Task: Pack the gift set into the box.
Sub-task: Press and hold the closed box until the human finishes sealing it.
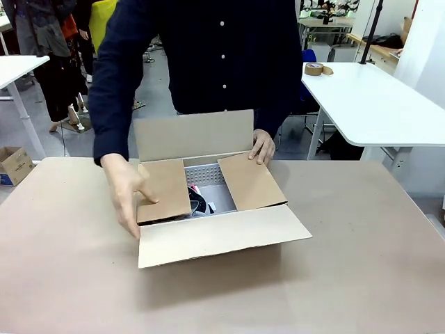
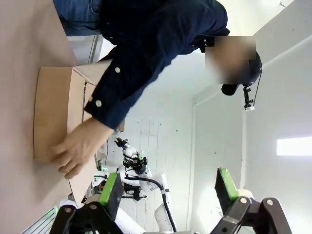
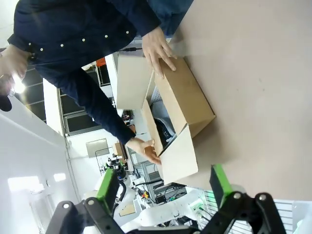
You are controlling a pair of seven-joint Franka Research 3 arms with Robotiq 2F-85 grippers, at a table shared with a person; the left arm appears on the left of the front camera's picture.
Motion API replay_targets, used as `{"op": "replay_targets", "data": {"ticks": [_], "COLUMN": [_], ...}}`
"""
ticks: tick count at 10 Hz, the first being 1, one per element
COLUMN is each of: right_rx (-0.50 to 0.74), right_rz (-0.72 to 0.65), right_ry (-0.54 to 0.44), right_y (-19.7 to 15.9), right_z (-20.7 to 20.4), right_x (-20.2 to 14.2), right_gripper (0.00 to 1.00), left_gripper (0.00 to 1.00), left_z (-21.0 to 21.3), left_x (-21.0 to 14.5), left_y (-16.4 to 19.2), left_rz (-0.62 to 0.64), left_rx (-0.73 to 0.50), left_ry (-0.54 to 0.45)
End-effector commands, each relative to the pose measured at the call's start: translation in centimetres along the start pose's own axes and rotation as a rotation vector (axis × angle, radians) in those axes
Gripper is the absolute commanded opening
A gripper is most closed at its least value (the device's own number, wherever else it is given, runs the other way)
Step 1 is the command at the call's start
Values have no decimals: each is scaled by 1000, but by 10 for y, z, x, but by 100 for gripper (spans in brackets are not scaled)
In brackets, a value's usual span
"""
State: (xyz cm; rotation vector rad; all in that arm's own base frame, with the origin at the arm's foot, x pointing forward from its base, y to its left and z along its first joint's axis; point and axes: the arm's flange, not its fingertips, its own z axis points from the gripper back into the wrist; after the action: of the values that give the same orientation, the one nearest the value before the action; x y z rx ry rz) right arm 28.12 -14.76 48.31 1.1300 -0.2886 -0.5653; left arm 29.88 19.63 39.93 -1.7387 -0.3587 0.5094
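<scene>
Centrally on the table (image 1: 361, 271) sits the box (image 1: 222, 236), its far flap upright and its near flap splayed outward. Between the two side flaps, folded partly inward, the basket (image 1: 206, 174) and the dark pouch (image 1: 198, 203) show inside. A person at the far side has one hand (image 1: 128, 198) on the left flap and the other hand (image 1: 263, 147) on the right. The left gripper (image 2: 168, 190) and the right gripper (image 3: 164, 186) both gape wide, holding nothing.
</scene>
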Motion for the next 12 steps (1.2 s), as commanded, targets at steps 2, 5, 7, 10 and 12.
{"op": "replay_targets", "data": {"ticks": [2,5,7,10,12], "right_rx": [23,23,23,23,23], "right_rz": [11,11,11,11,11], "right_ry": [-2,-2,-2,-2,-2], "right_y": [0,0,0,0,0], "right_z": [-1,-1,-1,-1,-1], "right_x": [0,0,0,0,0], "right_gripper": [100,100,100,100,100], "left_gripper": [100,100,100,100,100], "left_z": [1,1,1,1,1], "left_x": [-5,-5,-5,-5,-5], "left_y": [-1,-1,-1,-1,-1], "left_rz": [2,2,2,2,2], "left_rx": [-8,-8,-8,-8,-8], "left_ry": [13,13,13,13,13]}}
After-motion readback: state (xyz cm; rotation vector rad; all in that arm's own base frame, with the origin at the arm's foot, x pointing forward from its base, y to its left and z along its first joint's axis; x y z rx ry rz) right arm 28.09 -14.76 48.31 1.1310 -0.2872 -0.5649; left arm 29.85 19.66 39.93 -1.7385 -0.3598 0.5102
